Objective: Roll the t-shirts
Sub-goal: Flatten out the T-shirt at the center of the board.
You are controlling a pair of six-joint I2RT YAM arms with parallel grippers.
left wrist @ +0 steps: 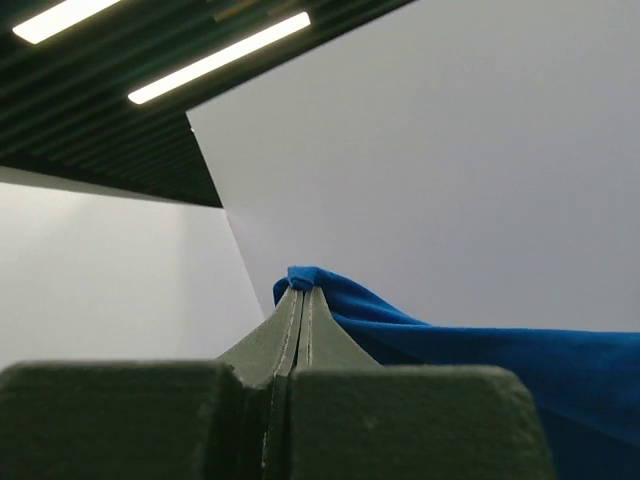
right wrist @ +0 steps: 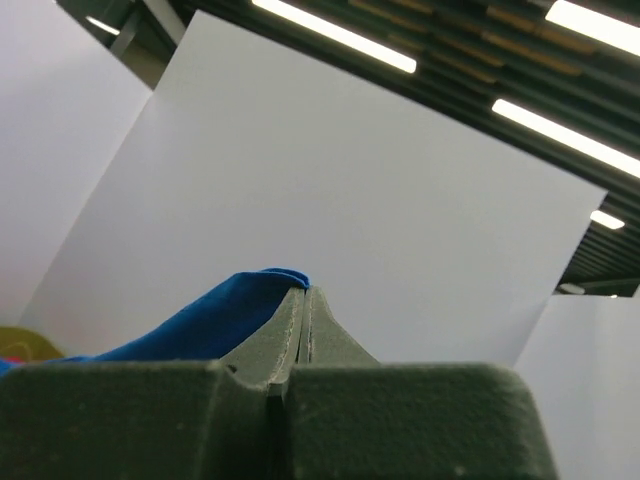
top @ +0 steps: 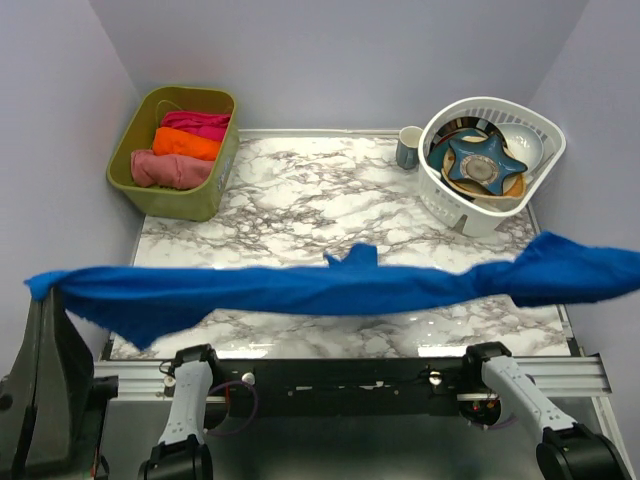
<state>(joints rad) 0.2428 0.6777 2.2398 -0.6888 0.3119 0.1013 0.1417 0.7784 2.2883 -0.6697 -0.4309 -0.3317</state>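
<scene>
The royal-blue t-shirt hangs in the air above the marble worktop, stretched sideways into a bunched band between our 2 grippers. Our left gripper is pressed together on 1 end of the cloth, and our right gripper pinches the other end likewise. To do this well, we judge we should lower both ends evenly. We should lay the shirt flat short of the green bin and white dish basket, then smooth the bunching before rolling.
</scene>
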